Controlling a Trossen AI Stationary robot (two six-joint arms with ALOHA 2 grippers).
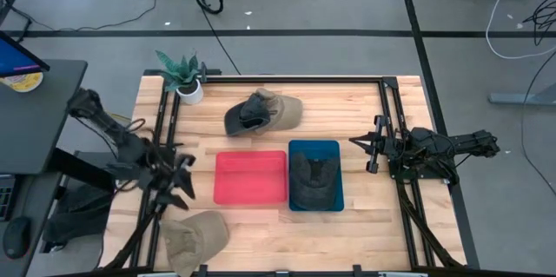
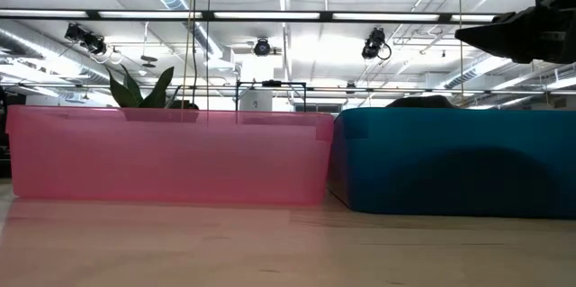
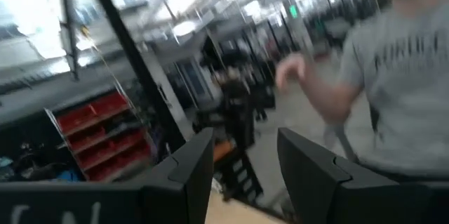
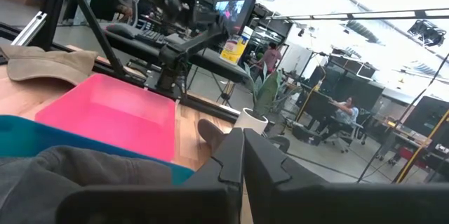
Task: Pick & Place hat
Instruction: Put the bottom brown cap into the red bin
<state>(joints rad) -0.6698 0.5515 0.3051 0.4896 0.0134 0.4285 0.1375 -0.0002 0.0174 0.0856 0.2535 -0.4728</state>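
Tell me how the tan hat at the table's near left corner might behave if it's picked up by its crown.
The tan hat lies crumpled and near the table edge, so it's probably soft and floppy. The fabric would likely sag and fold around a pincer. It looks light, so it may drag or slide rather than lift cleanly.

Even, bright light falls from overhead; long ceiling tube lamps (image 2: 270,15) glare white in the low view. Beyond the left gripper's dark fingers (image 3: 189,171), everything smears with motion blur, including a person in a grey shirt (image 3: 393,76). Past the right gripper's fingers (image 4: 242,157), the room stays sharp.
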